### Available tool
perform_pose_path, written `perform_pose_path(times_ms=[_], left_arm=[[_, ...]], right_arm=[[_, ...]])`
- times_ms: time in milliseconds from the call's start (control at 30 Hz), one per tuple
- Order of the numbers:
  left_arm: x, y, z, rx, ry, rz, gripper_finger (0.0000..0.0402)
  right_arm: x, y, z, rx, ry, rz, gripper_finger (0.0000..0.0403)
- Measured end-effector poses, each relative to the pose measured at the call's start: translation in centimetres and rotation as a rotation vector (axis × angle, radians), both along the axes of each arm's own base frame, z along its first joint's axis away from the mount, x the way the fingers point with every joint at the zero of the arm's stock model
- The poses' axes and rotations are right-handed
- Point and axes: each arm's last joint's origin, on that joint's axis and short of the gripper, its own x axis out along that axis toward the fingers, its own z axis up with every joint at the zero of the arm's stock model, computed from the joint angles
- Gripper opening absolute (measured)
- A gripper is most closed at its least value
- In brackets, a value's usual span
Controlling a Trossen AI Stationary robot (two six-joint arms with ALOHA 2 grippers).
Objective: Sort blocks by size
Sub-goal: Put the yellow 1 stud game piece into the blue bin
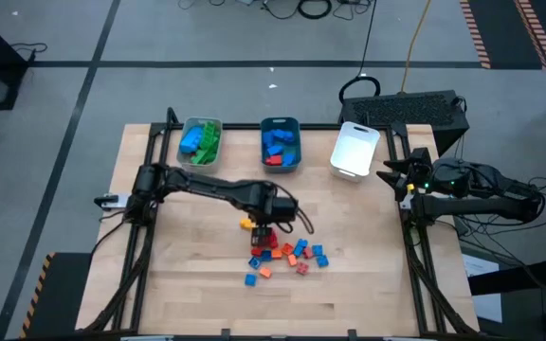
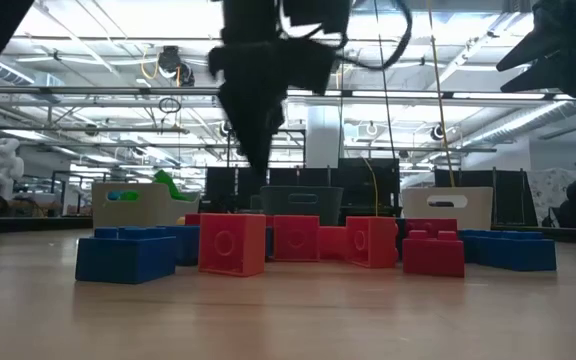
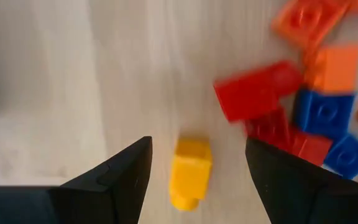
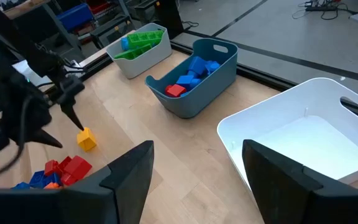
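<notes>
**Left gripper poised over a small yellow brick beside the heap**

A pale wooden table (image 1: pixel 197 284) stands on a grey workshop floor, with three trays lined along its far edge: a grey tray (image 1: pixel 200 140) holding green and blue bricks, a teal tray (image 1: pixel 280 144) holding blue bricks and a red one, and a white tray (image 1: pixel 355 149) whose visible floor is bare in the right wrist view.

The loose blocks (image 1: pixel 287 258) lie in a cluster near the middle of the table, toward its front: red, blue and orange pieces, several touching one another. A small yellow brick (image 3: pixel 190 170) lies apart from the heap, just beside its edge on the side nearer the trays (it shows in the right wrist view too, next to the red pieces).

The left gripper (image 3: pixel 197 174) hangs over this yellow brick with its fingers spread, one dark finger on either side and bare wood showing between each finger and the brick. It grasps nothing. How far the fingertips stand above the table is hard to judge; in the low view they seem to hang clear above the bricks.

The right gripper (image 4: pixel 197 180) waits at the table's right edge, near the white tray, its fingers parted and empty.
</notes>
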Motion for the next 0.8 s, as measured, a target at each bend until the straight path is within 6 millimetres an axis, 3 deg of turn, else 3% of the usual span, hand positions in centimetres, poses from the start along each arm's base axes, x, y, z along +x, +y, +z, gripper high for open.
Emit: perform_pose_path(times_ms=[233, 633, 800], left_arm=[[-2.4, -2.1, -2.7, 0.076, 0.085, -0.064, 0.026], [-4.3, -1.2, -7.2, 0.079, 0.083, -0.048, 0.0259], [-4.2, -1.3, -7.1, 0.066, 0.074, -0.046, 0.0205]], right_arm=[[0.0, 0.0, 0.0, 0.0, 0.0, 0.001, 0.0238], [0.0, 0.0, 0.0, 0.006, -0.003, -0.002, 0.0238], [0.0, 0.0, 0.0, 0.006, -0.004, -0.002, 0.0238]])
